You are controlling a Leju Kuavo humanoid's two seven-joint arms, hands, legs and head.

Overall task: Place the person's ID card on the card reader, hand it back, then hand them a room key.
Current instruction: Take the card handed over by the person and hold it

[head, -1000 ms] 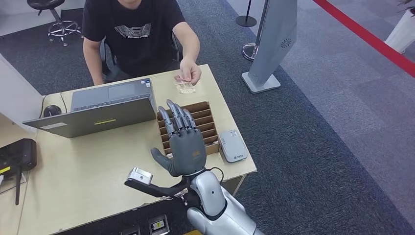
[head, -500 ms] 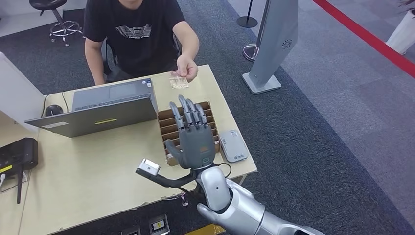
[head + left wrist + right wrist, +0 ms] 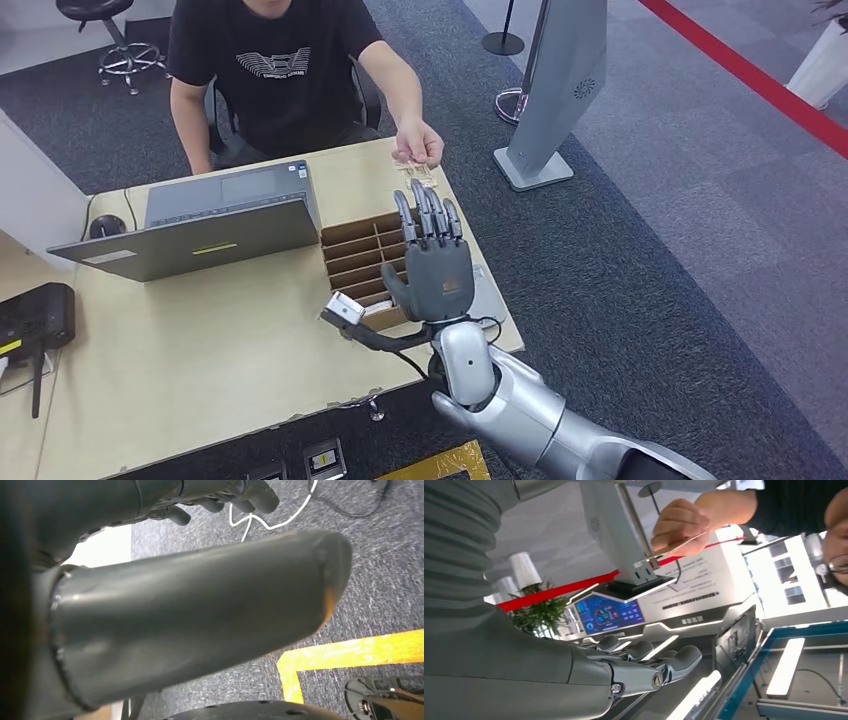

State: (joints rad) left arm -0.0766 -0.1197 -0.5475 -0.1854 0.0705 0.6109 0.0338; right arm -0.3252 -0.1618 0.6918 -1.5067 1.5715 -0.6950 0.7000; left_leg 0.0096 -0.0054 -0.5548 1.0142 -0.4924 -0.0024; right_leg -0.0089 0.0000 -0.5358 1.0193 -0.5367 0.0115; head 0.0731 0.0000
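One second on, right hand [image 3: 437,270] moved from above cardboard tray [image 3: 352,250] toward 2 o'clock, fingers [image 3: 644,655] apart, holding nothing; ID card [image 3: 415,170] still pinched by person's hand [image 3: 420,145] at 12 o'clock, handover imminent; left hand [image 3: 220,495] open, grip unclear

A pale ID card [image 3: 416,171] sits upper centre of the head view, pinched flat in the person's hand [image 3: 419,145] above the desk's far edge.
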